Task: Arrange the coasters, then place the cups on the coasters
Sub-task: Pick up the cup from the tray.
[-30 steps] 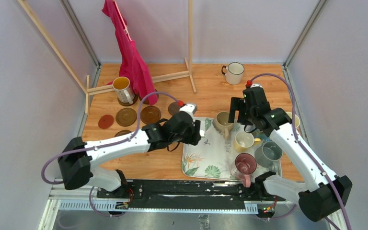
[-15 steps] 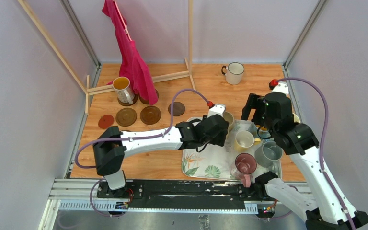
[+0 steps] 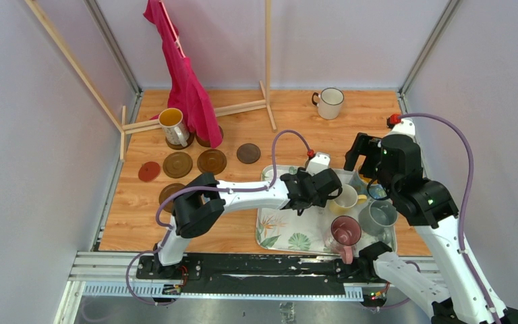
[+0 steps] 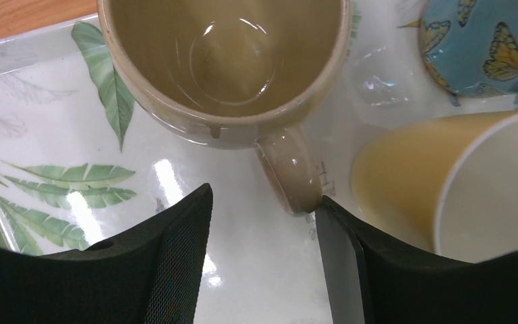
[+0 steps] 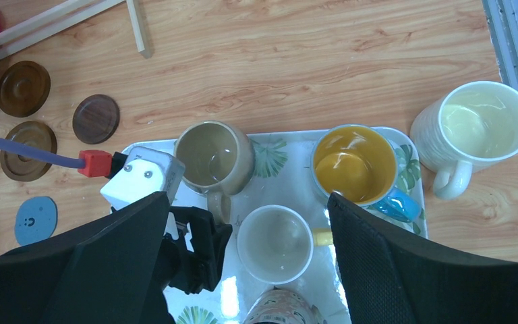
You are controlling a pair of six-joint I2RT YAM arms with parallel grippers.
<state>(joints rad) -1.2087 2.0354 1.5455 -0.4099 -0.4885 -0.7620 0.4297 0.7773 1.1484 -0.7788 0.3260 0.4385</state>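
Between the fingers of the left pincer (image 4: 264, 201) lies the handle (image 4: 290, 172) of the beige mug (image 4: 229, 61). The jaws stand half apart around it and grip nothing yet. The handle sits hard against my right-hand finger, with a wide gap on the other side, and that offset is my worry. If I close from here, the left-hand finger could sweep the handle across and spin the mug on the glossy tray (image 4: 47, 108). The grip could also land on the handle's very tip and let the mug swing once lifted. Just outside the right-hand finger stands the yellow cup (image 4: 405, 175), almost touching it, so any drift that way would knock it. Past that is the blue butterfly mug (image 4: 485, 47). Left of the pincer the tray shows open surface out to its rim. I judge that the way out: up and left toward the dark coaster (image 3: 248, 153) on the wooden table (image 3: 290, 128) beyond. The right pincer (image 5: 243, 197) hangs high above the tray, spread wide and holding nothing.
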